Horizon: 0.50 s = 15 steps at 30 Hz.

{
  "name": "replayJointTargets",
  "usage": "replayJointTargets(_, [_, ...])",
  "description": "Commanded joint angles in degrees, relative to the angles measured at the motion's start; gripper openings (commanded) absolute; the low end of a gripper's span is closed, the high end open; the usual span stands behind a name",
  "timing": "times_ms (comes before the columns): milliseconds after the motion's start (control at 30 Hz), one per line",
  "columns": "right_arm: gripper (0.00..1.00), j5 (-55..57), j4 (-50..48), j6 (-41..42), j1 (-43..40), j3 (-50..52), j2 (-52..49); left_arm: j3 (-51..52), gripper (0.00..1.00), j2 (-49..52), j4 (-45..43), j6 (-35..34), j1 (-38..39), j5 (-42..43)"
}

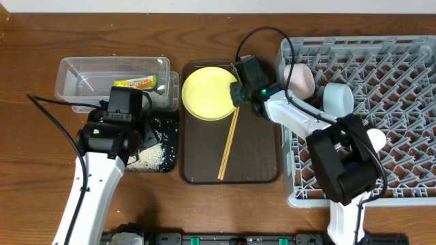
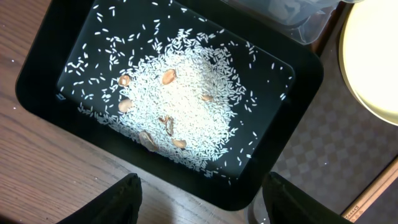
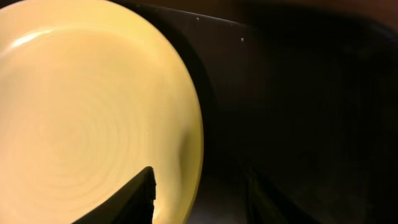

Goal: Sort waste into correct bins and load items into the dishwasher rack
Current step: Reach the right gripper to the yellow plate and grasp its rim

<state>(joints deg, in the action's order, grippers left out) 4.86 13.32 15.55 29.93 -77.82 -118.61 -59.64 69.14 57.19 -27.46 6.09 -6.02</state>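
The black tray (image 2: 50, 68) holds a heap of white rice bits (image 2: 180, 106) with a few brown bits. My left gripper (image 2: 199, 205) is open and empty above the tray's near edge; in the overhead view the left gripper (image 1: 129, 139) covers the tray (image 1: 163, 163). The clear tub (image 1: 82, 78) holds the printed snack wrapper (image 1: 139, 83). The yellow plate (image 1: 208, 93) lies on the brown serving tray. My right gripper (image 1: 236, 93) is open, its fingers (image 3: 199, 193) either side of the plate's (image 3: 81, 112) right rim. Two chopsticks (image 1: 228, 146) lie below the plate. The white scrap does not show.
The brown serving tray (image 1: 255, 163) sits mid-table. The grey dishwasher rack (image 1: 395, 75) at right holds a white bowl (image 1: 300, 78), a light-blue bowl (image 1: 338, 99) and a small pale cup (image 1: 375, 139). The right arm reaches across the rack's left edge.
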Motion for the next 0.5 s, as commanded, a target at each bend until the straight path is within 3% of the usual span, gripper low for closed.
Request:
replayJointTargets(0, [0.43, 0.8, -0.3, 3.5, 0.5, -0.1, -1.6, 0.3, 0.65, 0.2, 0.2, -0.9, -0.3, -0.9])
replayJointTargets(133, [0.35, -0.1, -0.3, 4.8, 0.5, -0.1, -3.1, 0.3, 0.65, 0.2, 0.2, -0.9, -0.3, -0.9])
replayJointTargets(300, [0.12, -0.8, -1.0, 5.3, 0.5, -0.1, -3.2, 0.3, 0.65, 0.2, 0.2, -0.9, -0.3, -0.9])
replayJointTargets(467, [0.01, -0.8, -0.8, 5.6, 0.5, -0.1, -3.2, 0.3, 0.65, 0.2, 0.2, -0.9, -0.3, -0.9])
